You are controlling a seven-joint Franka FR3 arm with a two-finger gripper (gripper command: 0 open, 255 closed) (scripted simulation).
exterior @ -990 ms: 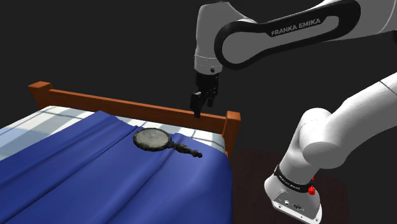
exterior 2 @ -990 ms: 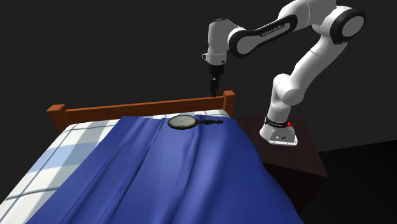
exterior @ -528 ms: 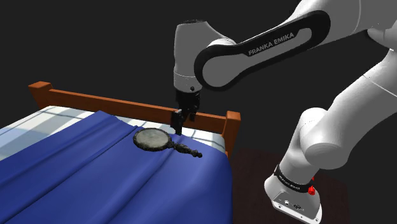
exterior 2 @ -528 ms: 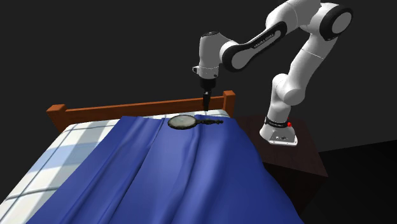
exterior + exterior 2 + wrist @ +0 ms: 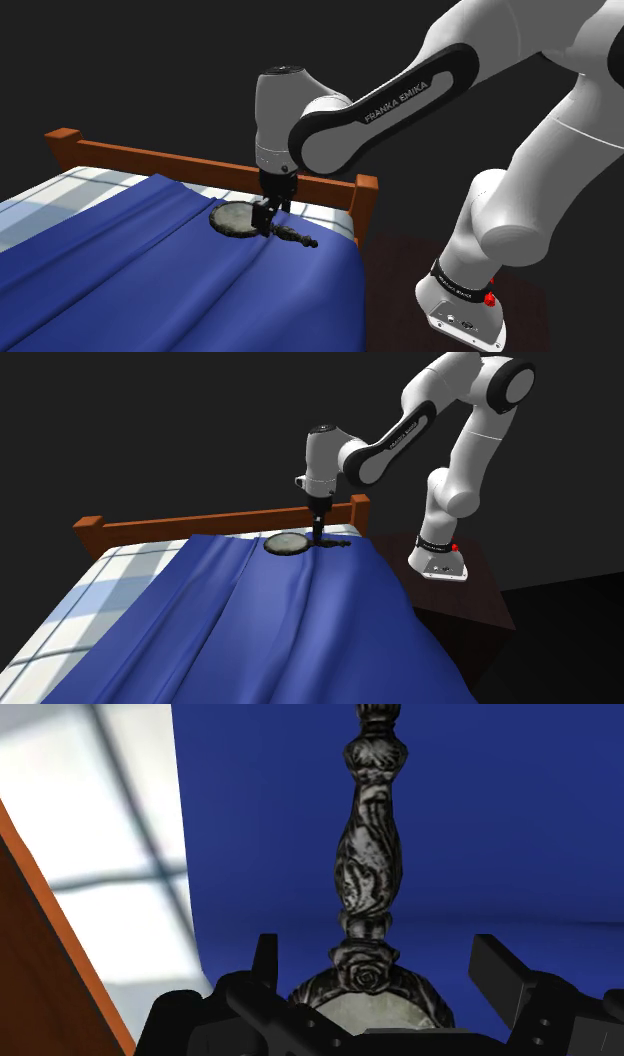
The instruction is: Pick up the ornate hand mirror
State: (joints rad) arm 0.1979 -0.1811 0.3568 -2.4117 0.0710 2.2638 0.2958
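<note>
Arm (image 5: 400,90) arcs over the bed with the wrist pointing straight down. Gripper (image 5: 264,218) sits low at the hand mirror (image 5: 238,221), where handle meets round head. Fingers (image 5: 265,956) spread wide, straddling the neck, not touching. Mirror lies flat on blue blanket (image 5: 150,270), near wooden bed rail (image 5: 180,162).

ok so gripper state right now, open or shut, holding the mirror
Gripper: open, holding nothing; its fingers stand apart on either side of the dark, ornate, carved hand mirror, where the handle meets the round frame, without touching it.
</note>
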